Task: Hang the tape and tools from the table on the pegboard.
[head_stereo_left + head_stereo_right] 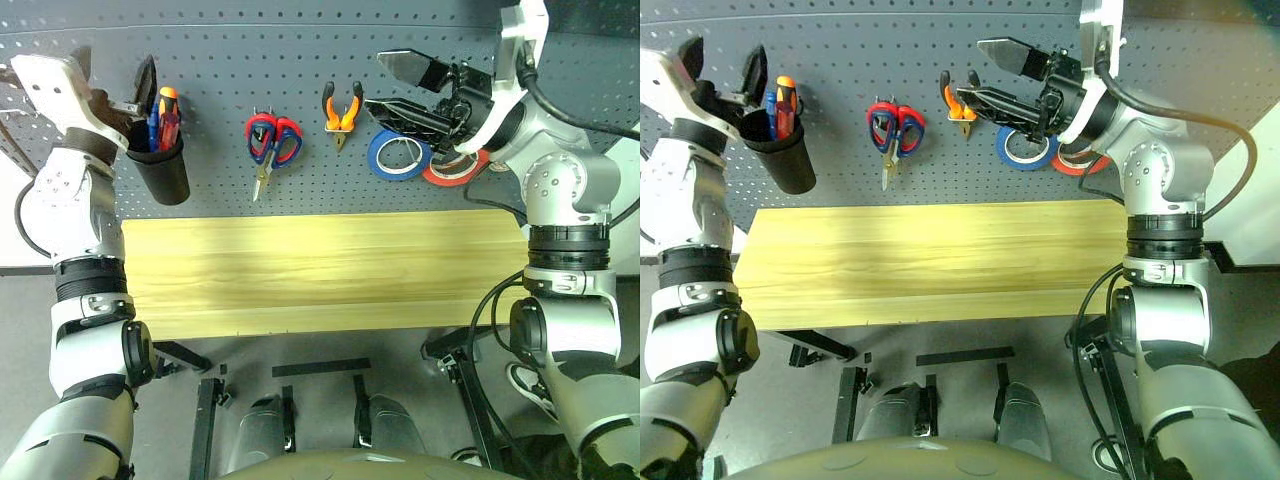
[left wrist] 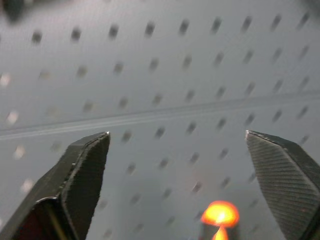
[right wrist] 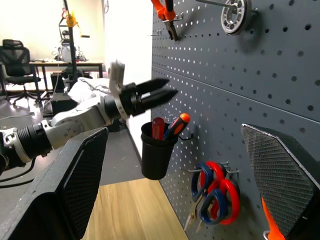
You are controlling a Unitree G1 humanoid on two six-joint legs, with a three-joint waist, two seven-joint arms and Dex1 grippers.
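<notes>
On the dark grey pegboard [image 1: 300,60] hang the blue tape [image 1: 398,155], the orange-and-black pliers [image 1: 342,108] and scissors [image 1: 272,140] with red and dark blue handle loops overlapping on one hook. A black cup [image 1: 162,165] on the board holds a blue-handled screwdriver [image 1: 153,127], a red one and an orange-and-black one. My left gripper [image 1: 115,75] stands open just above the cup, nothing between its fingers. My right gripper [image 1: 380,80] is open and empty, pointing left in front of the tape rolls. The table [image 1: 320,270] top is bare.
A red-orange tape roll [image 1: 455,170] hangs beside the blue one, partly behind my right wrist. In the right wrist view a metal ring [image 3: 232,10] hangs on a hook further along the board. White wall borders the pegboard at both ends.
</notes>
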